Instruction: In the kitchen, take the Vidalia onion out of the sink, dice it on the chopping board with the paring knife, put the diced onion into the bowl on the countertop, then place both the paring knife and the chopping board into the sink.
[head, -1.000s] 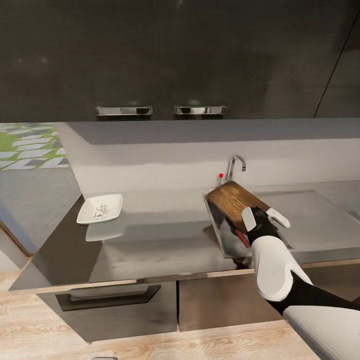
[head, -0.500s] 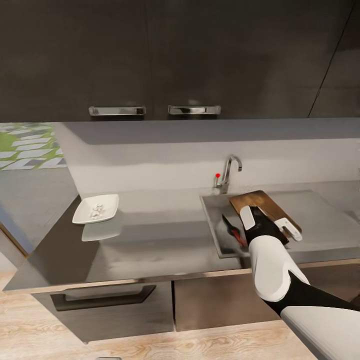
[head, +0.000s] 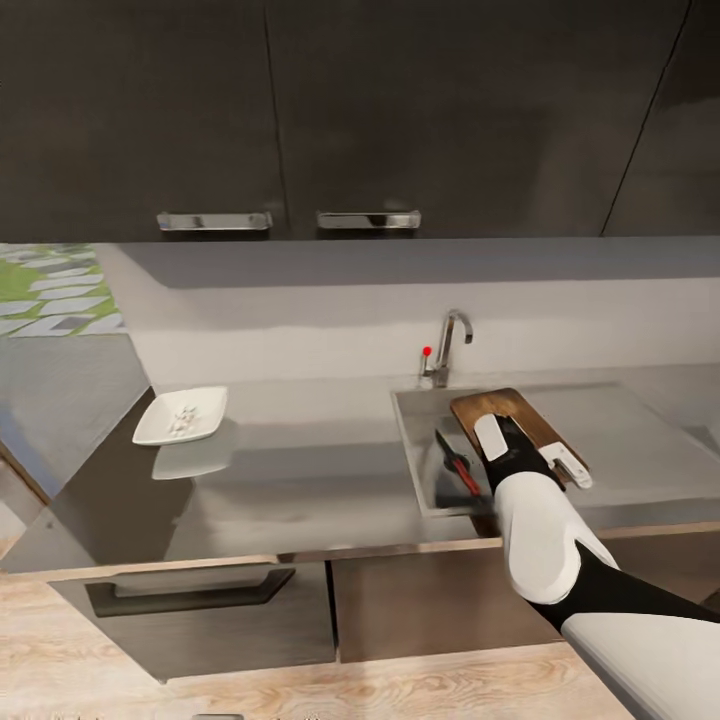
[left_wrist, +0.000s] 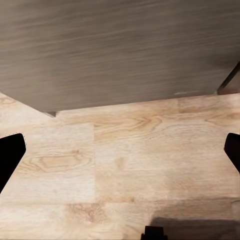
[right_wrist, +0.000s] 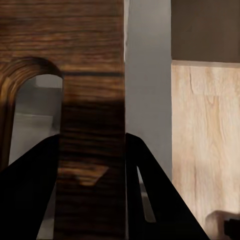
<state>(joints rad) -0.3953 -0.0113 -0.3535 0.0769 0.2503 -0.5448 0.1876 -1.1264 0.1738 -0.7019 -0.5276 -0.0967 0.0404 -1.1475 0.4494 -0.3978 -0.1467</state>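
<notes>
Since a second ago the chopping board (head: 505, 418) has swung off its high perch over the sink's left half and come down flatter across the right side of the sink (head: 412, 455); my view has slid a little too, so part of that shift is only the camera. It now lies with its long axis running from the far edge of the basin, near the tap (head: 447, 345), back toward me and to the right, its near end out over the drainboard side. My right gripper (head: 535, 452) is clamped on that near end: in the right wrist view the dark wood (right_wrist: 90, 120) runs straight up between my two black fingers (right_wrist: 30, 195), so the board points directly away from my claw.

The paring knife (head: 453, 462) already lies in the basin, just left of the board, roughly parallel to it, red handle nearer me. I judge the board must go down and slightly left to settle inside the basin, without landing on the knife.

The bowl (head: 181, 414) sits well to the left on the countertop (head: 300, 470), with the diced onion (head: 184, 417) in it.

My left gripper (left_wrist: 120, 155) hangs with fingers wide apart over wooden floor (left_wrist: 150, 150). My right arm is the nearer one.
</notes>
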